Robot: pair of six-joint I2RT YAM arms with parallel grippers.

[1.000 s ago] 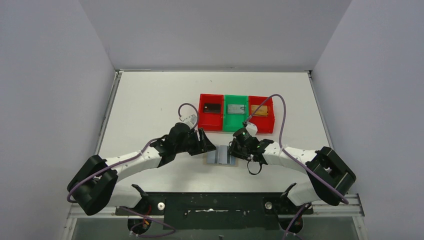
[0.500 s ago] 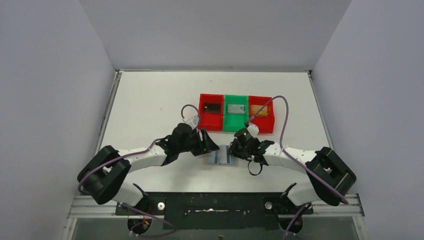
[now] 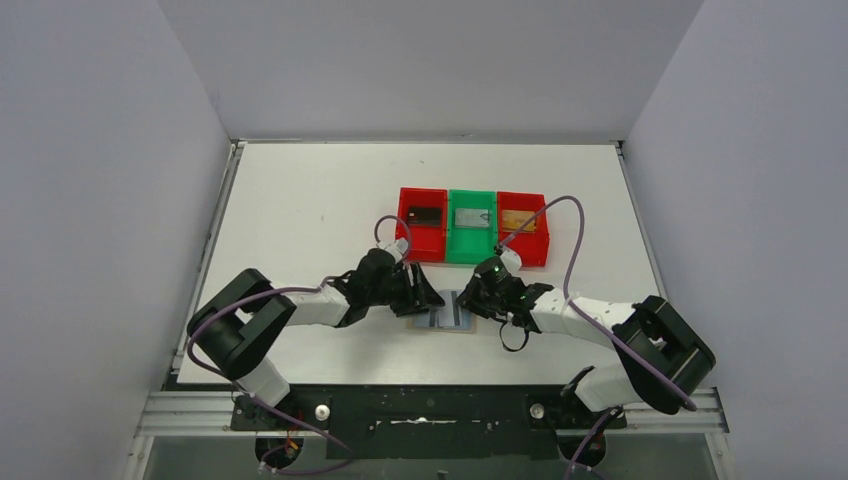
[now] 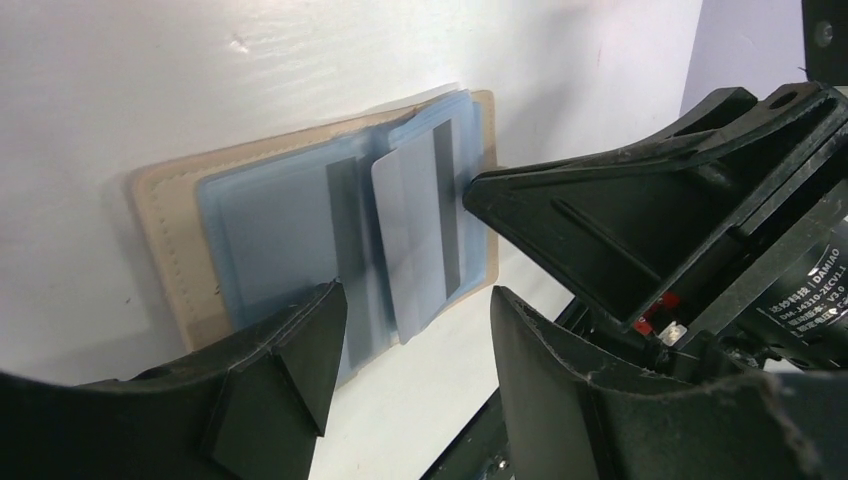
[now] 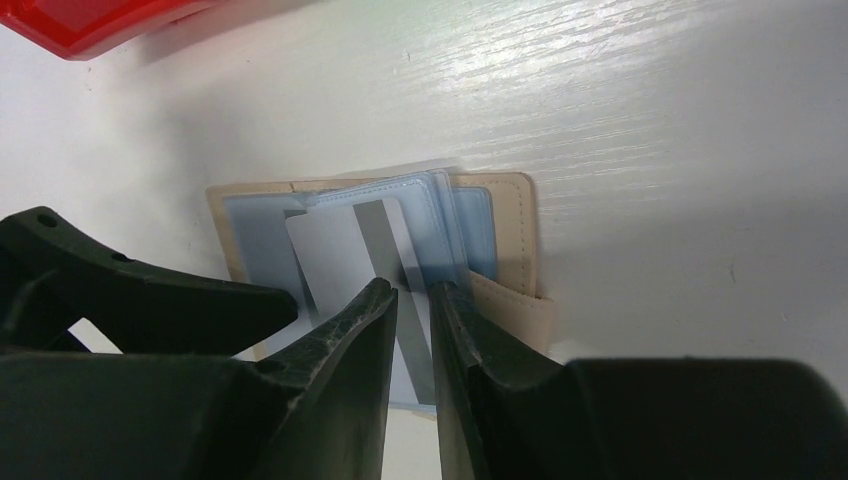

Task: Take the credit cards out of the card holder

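Observation:
The card holder [image 3: 447, 318] lies open on the table between my two grippers, tan outside with pale blue inner sleeves [image 4: 270, 220]. A pale grey card with a dark stripe [image 4: 415, 230] sticks out aslant from the middle sleeves, also seen in the right wrist view [image 5: 335, 240]. My left gripper [image 4: 415, 300] is open at the holder's left panel, nothing between its fingers. My right gripper [image 5: 412, 290] hovers low over the card's striped end. Its jaws stand a narrow gap apart, and the stripe shows through that gap. From above the grippers [image 3: 425, 295] [image 3: 468, 300] flank the holder.
Behind the holder stand three small trays in a row: red [image 3: 405, 235], green [image 3: 470, 255] and red [image 3: 545, 240]. Each has a card lying in it. The left red tray's corner [image 5: 90, 20] shows in the right wrist view. Purple cables loop over both wrists.
The left arm's elbow has swung right and forward, and its gripper has edged closer to the holder. The right gripper has narrowed slightly and stayed over the card.

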